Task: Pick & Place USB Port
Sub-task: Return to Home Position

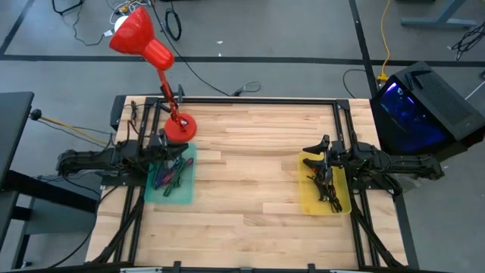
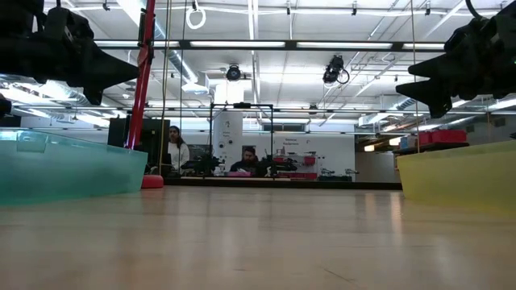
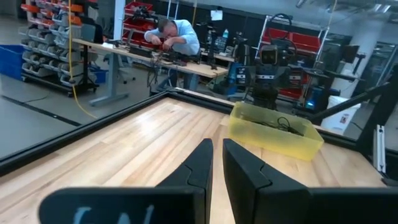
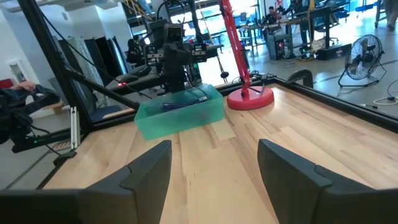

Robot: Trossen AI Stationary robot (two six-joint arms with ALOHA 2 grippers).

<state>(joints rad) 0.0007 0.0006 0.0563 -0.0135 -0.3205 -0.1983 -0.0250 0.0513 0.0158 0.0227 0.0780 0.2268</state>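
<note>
A teal bin [image 1: 171,176] on the table's left holds several coloured USB cables [image 1: 170,173]. A yellow bin [image 1: 324,186] on the right holds dark cables [image 1: 326,188]. My left gripper [image 1: 176,154] hovers over the teal bin, shut and empty; in its wrist view the fingers [image 3: 216,163] nearly meet and face the yellow bin [image 3: 273,129]. My right gripper [image 1: 310,159] hovers over the far end of the yellow bin, open and empty. Its wrist view [image 4: 214,163] looks across at the teal bin [image 4: 180,113] and its cables [image 4: 185,101].
A red desk lamp stands with its base [image 1: 180,127] on the table just beyond the teal bin, its head [image 1: 133,32] leaning out past the far edge. Bare wood [image 1: 250,167] lies between the bins. A black rail [image 1: 227,99] frames the table. People sit at benches behind [image 2: 173,149].
</note>
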